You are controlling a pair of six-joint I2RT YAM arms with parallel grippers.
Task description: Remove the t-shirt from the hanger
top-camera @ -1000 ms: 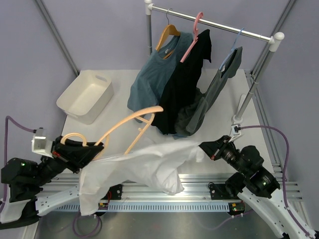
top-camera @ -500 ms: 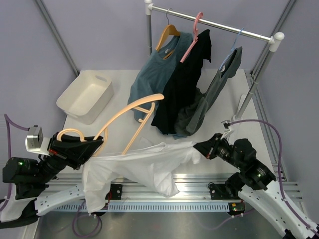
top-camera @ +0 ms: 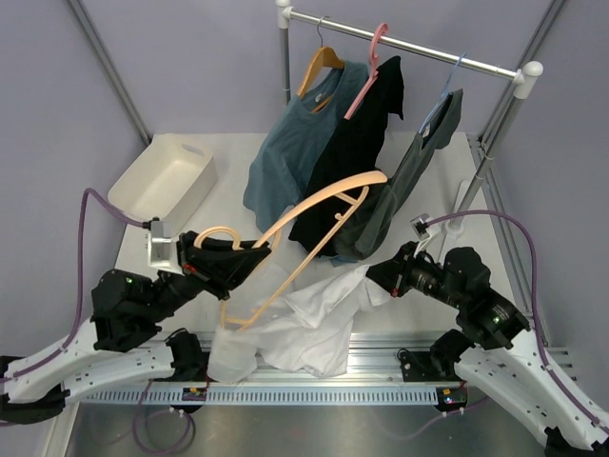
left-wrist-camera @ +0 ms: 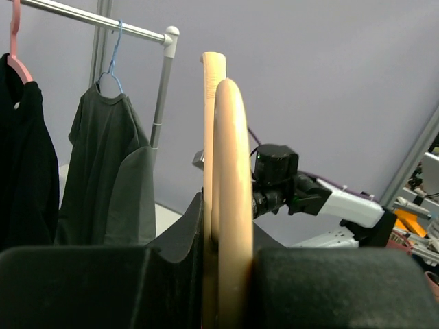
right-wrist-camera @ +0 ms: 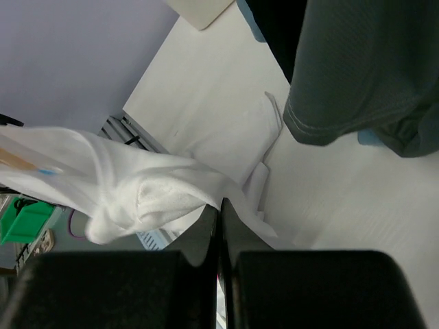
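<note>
My left gripper [top-camera: 257, 251] is shut on the pale wooden hanger [top-camera: 324, 206] and holds it tilted above the table. The hanger's upper arm is bare and points toward the rack. Its lower arm reaches down into the white t-shirt [top-camera: 303, 329], which sags in a crumpled bunch over the table's near edge. My right gripper [top-camera: 373, 276] is shut on a fold at the t-shirt's right side. In the left wrist view the hanger [left-wrist-camera: 232, 171] stands clamped between the jaws of the left gripper [left-wrist-camera: 223, 236]. In the right wrist view the right gripper [right-wrist-camera: 221, 205] pinches the white t-shirt [right-wrist-camera: 137, 192].
A clothes rack [top-camera: 419, 48] at the back right carries a teal shirt [top-camera: 285, 152], a black shirt [top-camera: 352, 162] and a dark grey shirt [top-camera: 419, 162], which hang low close to the hanger's tip. A white bin [top-camera: 162, 183] sits at the back left. A metal rail [top-camera: 381, 367] runs along the near edge.
My left arm has swung right and forward, carrying the hanger toward the rack. The t-shirt has bunched more tightly between the grippers. My right gripper has shifted only slightly.
</note>
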